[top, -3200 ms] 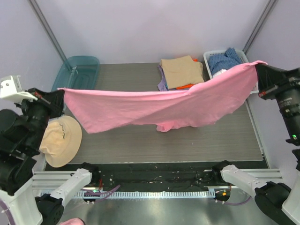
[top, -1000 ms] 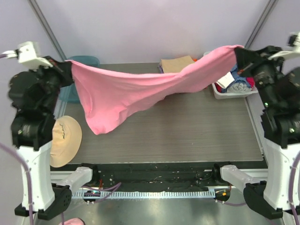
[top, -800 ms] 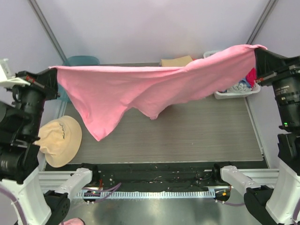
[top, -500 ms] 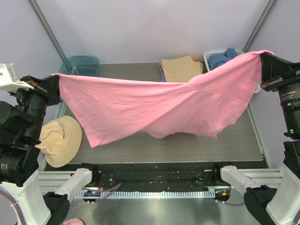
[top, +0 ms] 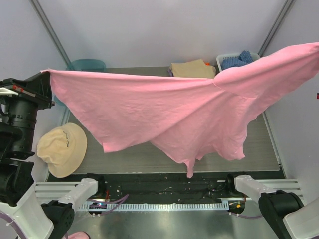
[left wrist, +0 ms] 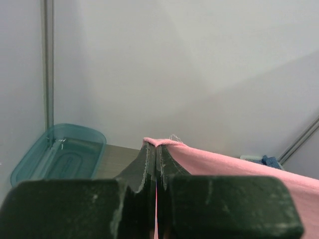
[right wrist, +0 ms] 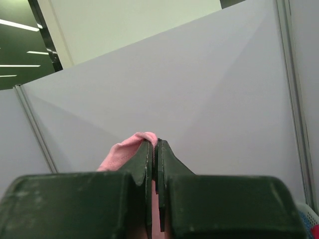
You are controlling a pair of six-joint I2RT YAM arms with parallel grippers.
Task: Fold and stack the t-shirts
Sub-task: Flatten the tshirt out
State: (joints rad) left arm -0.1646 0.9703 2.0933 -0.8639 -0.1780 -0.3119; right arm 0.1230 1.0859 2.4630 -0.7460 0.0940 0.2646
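Left gripper and right gripper each pinch an edge of the bright pink cloth t-shirt; apply even tension, then lower it flat.

Nothing readable in any of the views. No letters, numbers, brand marks or signs to make out on the pink t-shirt, teal bin or table; the tan hat has a small line of dark lettering, too small to read.
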